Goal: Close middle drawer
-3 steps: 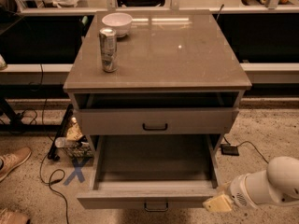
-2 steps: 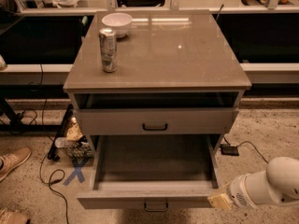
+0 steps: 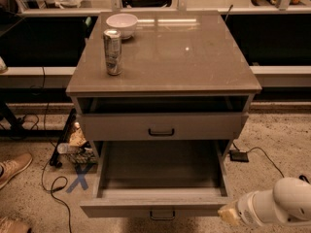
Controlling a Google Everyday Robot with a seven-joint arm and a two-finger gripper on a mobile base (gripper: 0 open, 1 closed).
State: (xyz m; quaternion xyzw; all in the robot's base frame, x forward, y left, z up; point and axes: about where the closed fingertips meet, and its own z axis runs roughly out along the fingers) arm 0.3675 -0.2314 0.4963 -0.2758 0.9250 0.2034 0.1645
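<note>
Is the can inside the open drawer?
No, the can stands on the cabinet top, while the gripper sits by a front corner of the middle drawer.

Single high frontal view down onto cabinet (image 3: 184,57), end effector (image 3: 228,213) at lower right

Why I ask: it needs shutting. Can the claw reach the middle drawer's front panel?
Probably yes: the claw sits beside the right end of the middle drawer, at its front panel, with nothing visible between them.
</note>
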